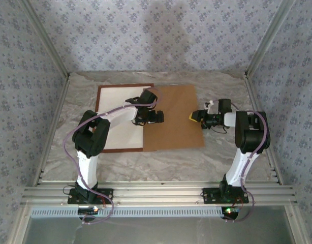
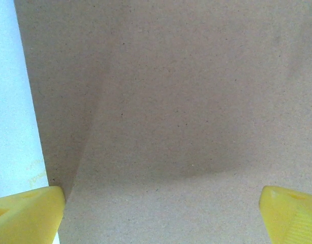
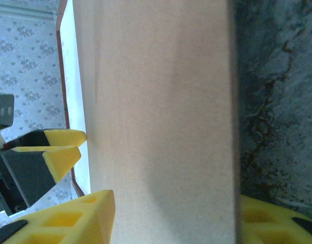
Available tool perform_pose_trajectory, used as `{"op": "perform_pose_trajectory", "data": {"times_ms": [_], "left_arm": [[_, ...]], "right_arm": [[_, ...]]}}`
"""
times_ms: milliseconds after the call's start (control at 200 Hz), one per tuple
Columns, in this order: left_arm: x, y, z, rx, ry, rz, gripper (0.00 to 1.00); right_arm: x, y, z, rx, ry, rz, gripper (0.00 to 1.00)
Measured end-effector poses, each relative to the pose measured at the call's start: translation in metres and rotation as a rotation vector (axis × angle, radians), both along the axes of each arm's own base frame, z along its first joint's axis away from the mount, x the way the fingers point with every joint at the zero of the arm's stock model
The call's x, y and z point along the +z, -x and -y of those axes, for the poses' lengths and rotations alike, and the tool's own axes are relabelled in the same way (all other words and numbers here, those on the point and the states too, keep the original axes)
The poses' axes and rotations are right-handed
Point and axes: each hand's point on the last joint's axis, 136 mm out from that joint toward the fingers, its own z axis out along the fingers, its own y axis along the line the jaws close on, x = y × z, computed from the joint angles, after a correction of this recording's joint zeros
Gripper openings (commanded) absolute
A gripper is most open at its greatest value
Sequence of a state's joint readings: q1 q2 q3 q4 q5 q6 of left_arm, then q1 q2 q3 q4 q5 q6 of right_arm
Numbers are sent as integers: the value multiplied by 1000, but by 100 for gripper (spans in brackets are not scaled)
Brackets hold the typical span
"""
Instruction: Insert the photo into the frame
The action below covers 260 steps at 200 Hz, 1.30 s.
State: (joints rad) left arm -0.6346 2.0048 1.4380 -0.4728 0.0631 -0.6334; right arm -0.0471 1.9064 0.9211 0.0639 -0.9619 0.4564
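Brown board (image 1: 174, 119) x1 overlapping frame (image 1: 125, 85) x1 | left claw (image 2: 161, 213) spread over board | right claw (image 3: 176, 218) straddling board edge, grip unclear

The top camera looks down from behind; both wrist cameras sit close (nearly grazing) to the flat brown backing board (image 1: 174, 117) all views share.
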Motion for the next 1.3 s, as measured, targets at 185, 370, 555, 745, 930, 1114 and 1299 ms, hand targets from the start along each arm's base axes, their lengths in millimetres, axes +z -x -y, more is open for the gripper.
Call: {"op": "perform_pose_trajectory", "data": {"times_ms": [185,370,555,745,930,1114,1299], "left_arm": [[-1,0,0,0,0,1,98],[-1,0,0,-1,-1,-2,98],[16,4,-5,-6,-6,14,98],[68,-6,-29,30,28,119,99],[90,-7,-104,168,27,165,98],[78,-18,-192,347,-16,147,99],[70,-29,-267,525,-27,152,98]], "right_arm": [[3,3,-2,10,-32,2,22],[25,5,-7,33,-131,18,0],[56,6,-8,25,-159,50,0],[84,7,-7,-15,-169,63,0],[126,10,-3,-60,-153,138,0],[163,17,0,-88,-126,204,0],[180,14,5,-118,-89,226,0]]}}
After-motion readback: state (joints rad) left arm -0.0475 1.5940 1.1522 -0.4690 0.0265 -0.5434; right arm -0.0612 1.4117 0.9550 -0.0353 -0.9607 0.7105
